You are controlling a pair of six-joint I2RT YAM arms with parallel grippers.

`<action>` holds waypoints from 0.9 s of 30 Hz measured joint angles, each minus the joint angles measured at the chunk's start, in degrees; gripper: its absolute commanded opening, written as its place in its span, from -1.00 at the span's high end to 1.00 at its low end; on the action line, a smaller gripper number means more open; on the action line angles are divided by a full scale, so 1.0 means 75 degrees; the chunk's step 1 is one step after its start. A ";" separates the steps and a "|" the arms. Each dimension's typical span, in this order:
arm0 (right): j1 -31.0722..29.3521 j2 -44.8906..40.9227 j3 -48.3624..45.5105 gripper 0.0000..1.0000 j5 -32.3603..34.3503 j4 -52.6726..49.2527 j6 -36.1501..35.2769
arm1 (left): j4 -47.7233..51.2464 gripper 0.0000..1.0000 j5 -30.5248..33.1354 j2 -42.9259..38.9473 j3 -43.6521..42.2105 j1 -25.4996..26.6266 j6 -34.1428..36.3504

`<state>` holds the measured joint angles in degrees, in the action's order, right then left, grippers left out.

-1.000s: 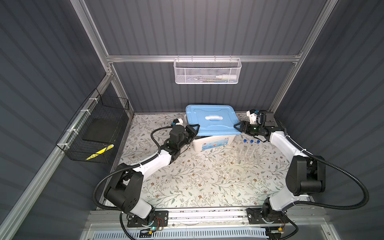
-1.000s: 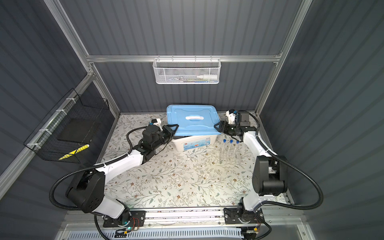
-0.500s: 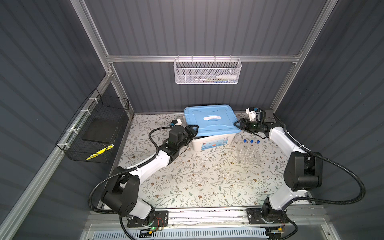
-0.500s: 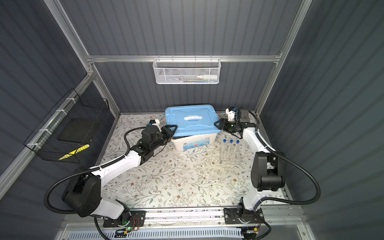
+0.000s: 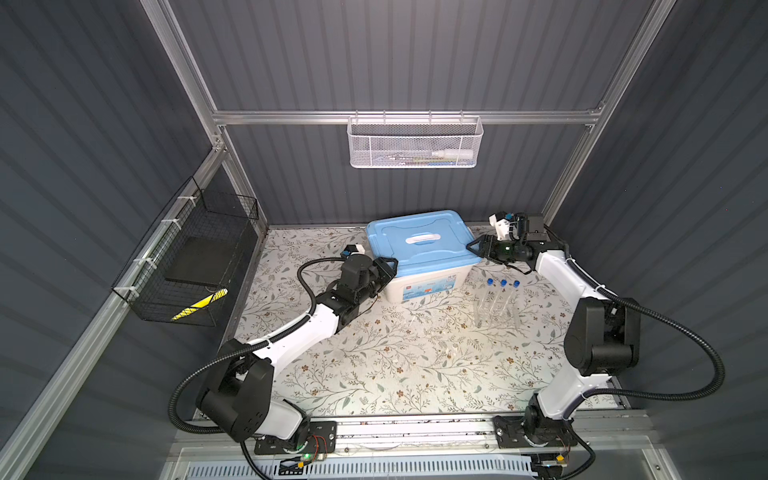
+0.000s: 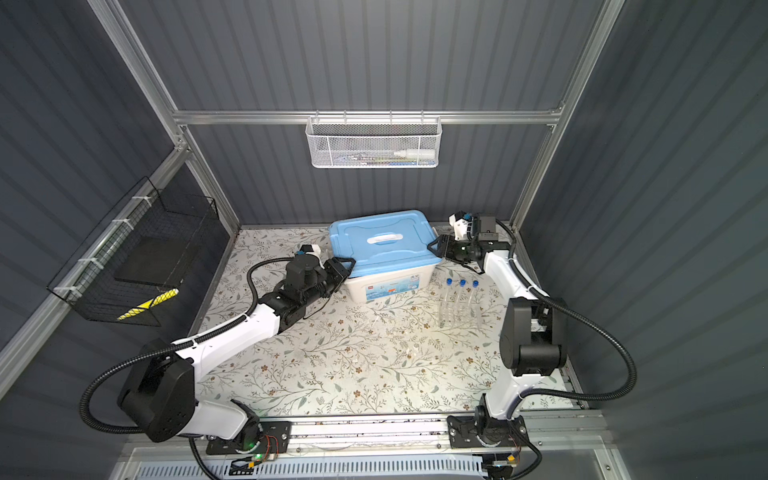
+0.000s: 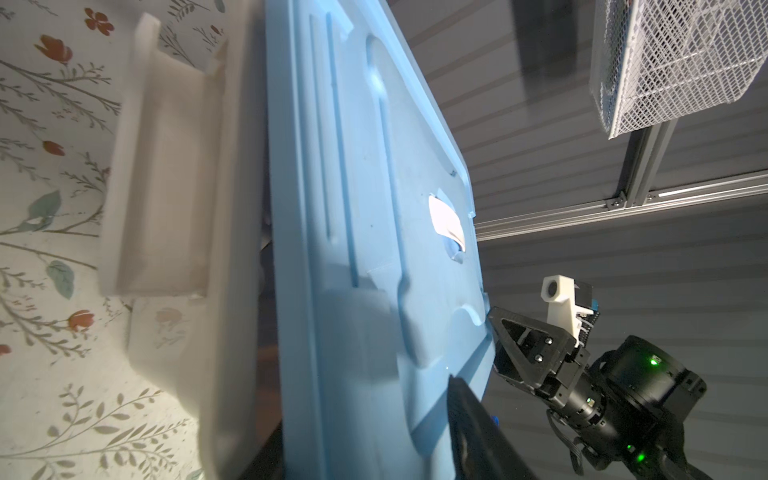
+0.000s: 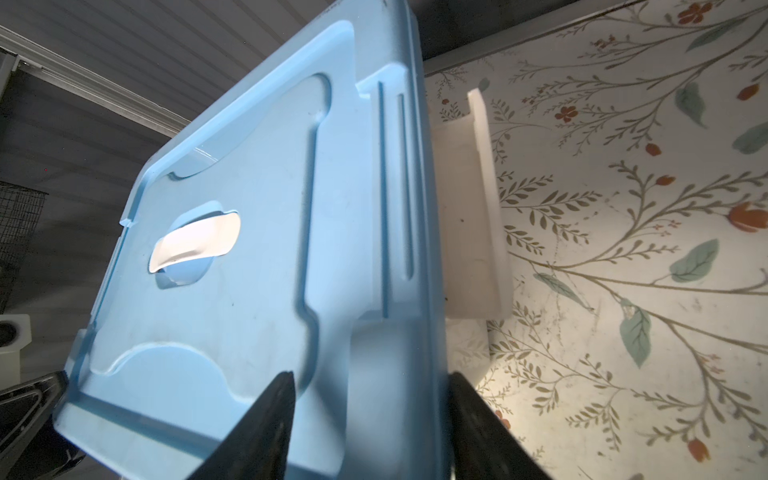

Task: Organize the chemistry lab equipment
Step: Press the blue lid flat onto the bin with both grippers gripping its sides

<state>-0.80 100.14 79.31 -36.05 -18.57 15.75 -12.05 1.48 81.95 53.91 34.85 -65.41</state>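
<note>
Currently both arms reach to the cream box [image 5: 424,284] at the back of the floral bench [image 5: 374,374], one at each short end of its blue lid [image 5: 419,241]. The right tool [image 5: 473,247] sits at the lid's right end. In the right wrist view its two dark fingers [image 8: 270,415] straddle the lid's rim, one lying over the top face and one along the outer side, and the rim fills the gap between them, so this tool is clenched on the lid. A white right-end latch flap [image 8: 469,199] sits on the box wall beside that rim. The left tool [image 5: 390,266] is at the lid's left end. The left wrist view shows both fingers astride the lid's rim, one laid over the lid's top face near its edge, with the other on the outer side, but I cannot tell whether this tool is grasping or released. In that view a dark slit runs between the lid's rim and the box wall, and a left-end latch flap [image 7: 158,187] stands out from the wall. Three blue-capped test tubes [image 5: 503,297] stand upright, caps up, in the clear tube rack [image 5: 494,318] on the bench to the right of the box, apart from both tools. A white mesh basket [image 5: 415,145] hangs on the back wall, and a black wire basket [image 5: 195,257] hangs on the left wall.
</note>
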 measured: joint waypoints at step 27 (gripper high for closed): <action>-0.0032 0.0000 0.0000 -0.21 0.0210 -0.0210 -0.0189 | 0.2011 -0.35 0.0431 -0.0507 -0.0017 0.0044 0.0694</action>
<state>-1.04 100.14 79.31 -34.48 -20.14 14.33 3.03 4.71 78.15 53.78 35.18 -60.20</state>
